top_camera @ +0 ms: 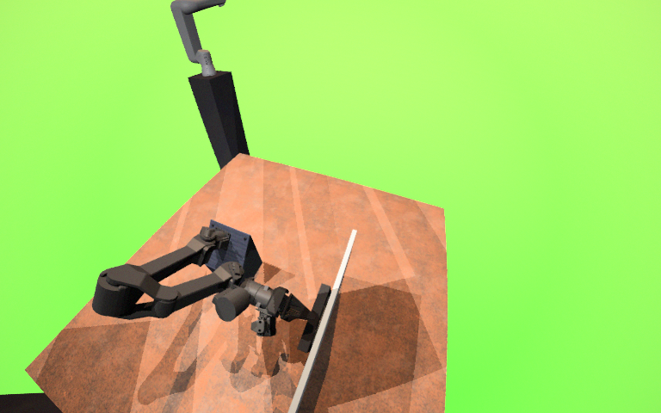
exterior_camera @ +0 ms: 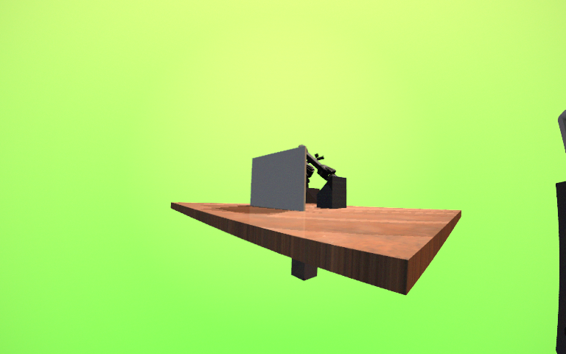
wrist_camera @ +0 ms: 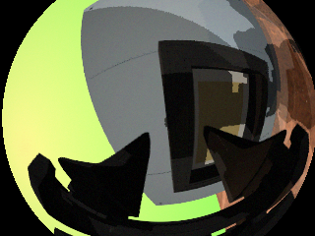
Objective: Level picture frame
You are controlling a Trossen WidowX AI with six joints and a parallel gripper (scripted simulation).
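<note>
The dark picture frame (top_camera: 322,295) (wrist_camera: 212,55) hangs against the grey wall panel (top_camera: 347,248) (exterior_camera: 277,179) (wrist_camera: 118,44). Its tan picture shows in the wrist view, partly behind one finger. My gripper (top_camera: 311,317) (wrist_camera: 176,130) is partly open and is at the frame's front in the top view. In the wrist view one fingertip is outside the frame's left-hand bar and the other overlaps the picture, with gaps beside the bar. Contact cannot be made out. The screw and back strip are hidden. The wrist view is too distorted to judge the tilt. The exterior camera sees only the panel's back.
My arm stands on a dark blue block (top_camera: 232,243) (exterior_camera: 338,192) on the wooden table (top_camera: 341,194) (exterior_camera: 375,242). A grey arm (top_camera: 188,28) on a black pillar (top_camera: 214,116) stands beyond the table's far edge. The panel's edge is close beside my fingers.
</note>
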